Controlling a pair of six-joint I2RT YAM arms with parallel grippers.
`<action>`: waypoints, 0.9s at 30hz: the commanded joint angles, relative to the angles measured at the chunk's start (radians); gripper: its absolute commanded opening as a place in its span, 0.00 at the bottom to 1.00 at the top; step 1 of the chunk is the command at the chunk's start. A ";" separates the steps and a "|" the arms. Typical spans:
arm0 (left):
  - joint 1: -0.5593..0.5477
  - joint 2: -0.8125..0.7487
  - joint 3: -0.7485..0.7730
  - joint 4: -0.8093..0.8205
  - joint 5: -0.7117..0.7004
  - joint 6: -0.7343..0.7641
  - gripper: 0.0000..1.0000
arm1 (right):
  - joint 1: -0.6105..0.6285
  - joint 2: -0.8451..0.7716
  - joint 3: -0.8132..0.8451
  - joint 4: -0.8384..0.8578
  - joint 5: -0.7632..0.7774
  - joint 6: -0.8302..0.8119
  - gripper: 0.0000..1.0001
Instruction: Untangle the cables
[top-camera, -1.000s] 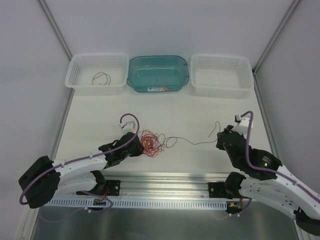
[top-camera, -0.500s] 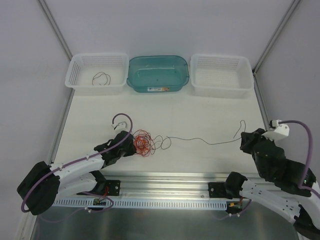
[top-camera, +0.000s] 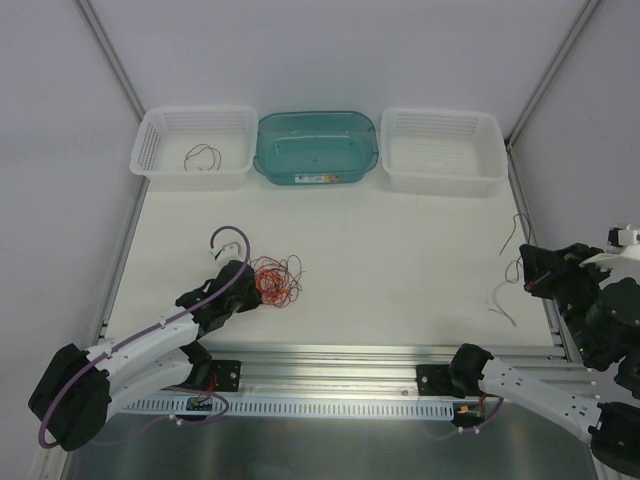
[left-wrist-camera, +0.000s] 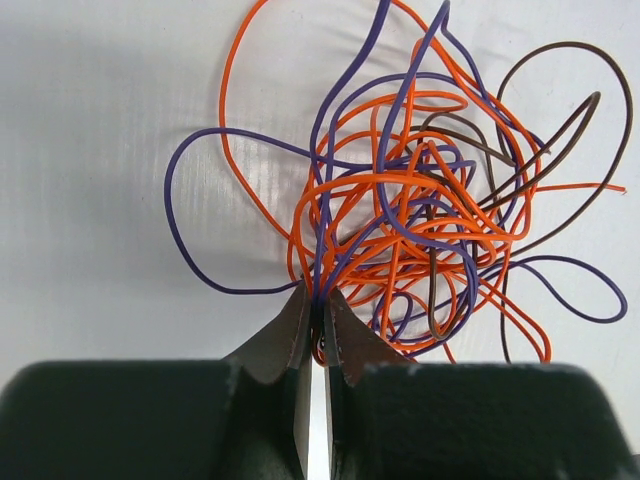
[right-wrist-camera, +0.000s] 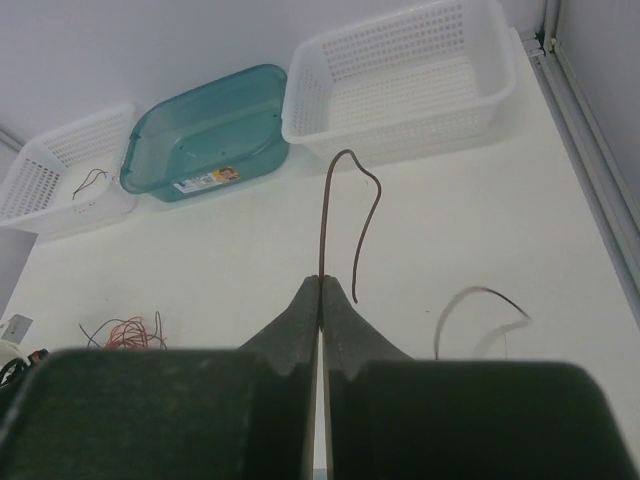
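A fist-sized tangle of cables (top-camera: 276, 281), thin orange, purple and brown wires, lies on the white table left of centre. It fills the left wrist view (left-wrist-camera: 420, 220). My left gripper (left-wrist-camera: 320, 300) is shut on several strands at the tangle's near edge; in the top view it (top-camera: 243, 282) sits just left of the tangle. My right gripper (right-wrist-camera: 321, 282) is shut on a single dark brown cable (right-wrist-camera: 345, 200), which curls up from the fingertips. In the top view that gripper (top-camera: 527, 281) is at the far right edge, with the pulled-out cable (top-camera: 510, 268) hanging around it, separate from the tangle.
Along the back stand a white basket (top-camera: 150, 150) holding one loose dark wire (top-camera: 201, 157), a teal tub (top-camera: 317, 147), and a white basket (top-camera: 441, 150) on the right. A metal rail (top-camera: 330, 355) runs along the near table edge.
My right gripper has swung far right with the dark cable, drawing it fully out of the tangle. My left gripper has drawn back left, dragging the tangle with it.
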 joint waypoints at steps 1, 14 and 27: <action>0.011 -0.002 0.004 -0.028 -0.020 0.022 0.00 | -0.002 -0.004 0.059 0.074 -0.067 -0.104 0.01; 0.011 -0.127 0.107 -0.031 0.243 0.152 0.61 | -0.002 0.193 -0.179 0.235 -0.316 -0.018 0.01; -0.029 -0.196 0.253 -0.031 0.528 0.267 0.95 | -0.002 0.468 -0.271 0.505 -0.520 0.019 0.01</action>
